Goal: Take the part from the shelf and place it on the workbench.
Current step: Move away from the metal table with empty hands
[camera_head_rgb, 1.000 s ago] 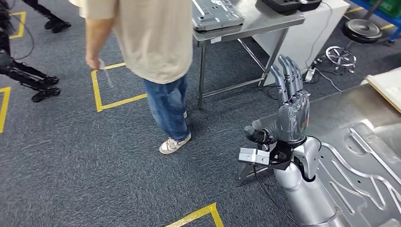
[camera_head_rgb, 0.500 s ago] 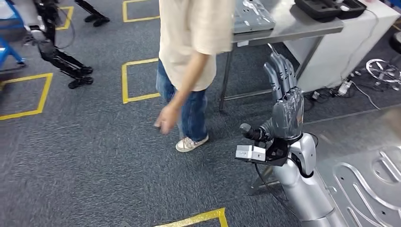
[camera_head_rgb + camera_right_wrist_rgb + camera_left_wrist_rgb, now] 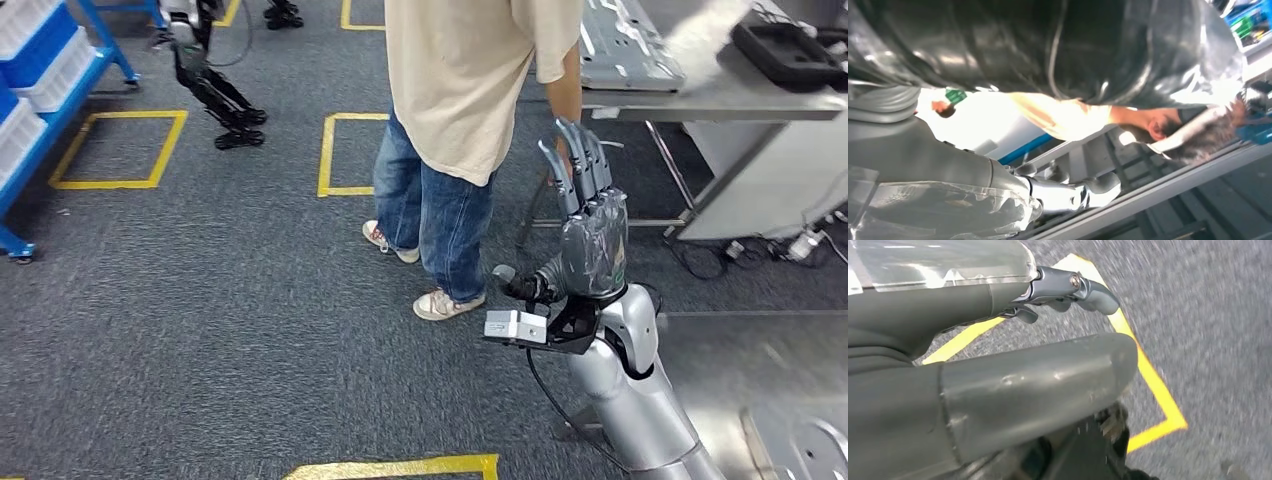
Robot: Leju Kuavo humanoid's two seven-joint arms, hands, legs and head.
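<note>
Swung left within 1 second, camera and all: blue shelf [image 3: 40,90] now at the edge, steel worktop [image 3: 740,375] slipping off lower right. Right robot hand [image 3: 590,225] raised, fingers straight, empty. Left robot hand [image 3: 998,365] hanging over carpet, grip impossible to tell. Part not discernible, presumably on that shelf.

You see a rough grey carpet floor [image 3: 200,330] with smooth yellow tape lines [image 3: 120,150]. The right hand [image 3: 590,235] is dull grey with clear shiny plastic wrap over it, and its arm [image 3: 635,400] is shiny silver metal. The table [image 3: 720,100] is smooth metal. The person's shirt [image 3: 470,70] is soft cloth.
</note>
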